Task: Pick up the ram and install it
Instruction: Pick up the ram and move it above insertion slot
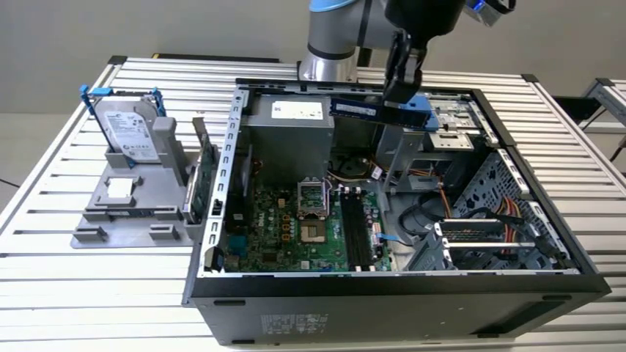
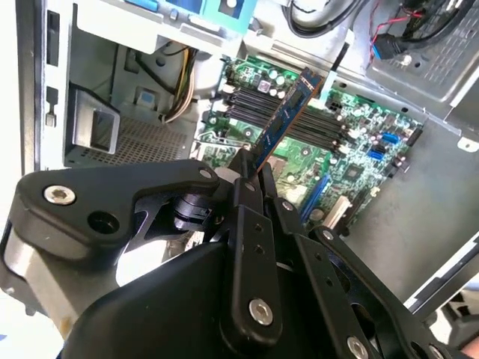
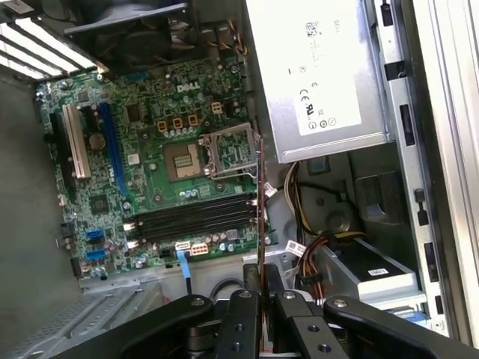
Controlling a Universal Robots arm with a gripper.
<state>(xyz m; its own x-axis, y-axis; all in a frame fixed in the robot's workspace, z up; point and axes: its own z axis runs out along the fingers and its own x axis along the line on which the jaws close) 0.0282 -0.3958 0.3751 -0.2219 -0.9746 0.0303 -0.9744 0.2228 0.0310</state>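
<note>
One ram [image 1: 364, 110] sits pinched tight in my gripper [image 1: 399, 94] — hanging in the air over the open computer case [image 1: 391, 304], above the green motherboard [image 1: 293, 227], near the grey power supply [image 1: 289, 136].

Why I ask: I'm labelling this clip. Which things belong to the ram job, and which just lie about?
Job: ram, held over the open case; gripper; motherboard memory slots.
Lying about: hard drive, expansion card, grey stand, all outside the case on the table.
</note>
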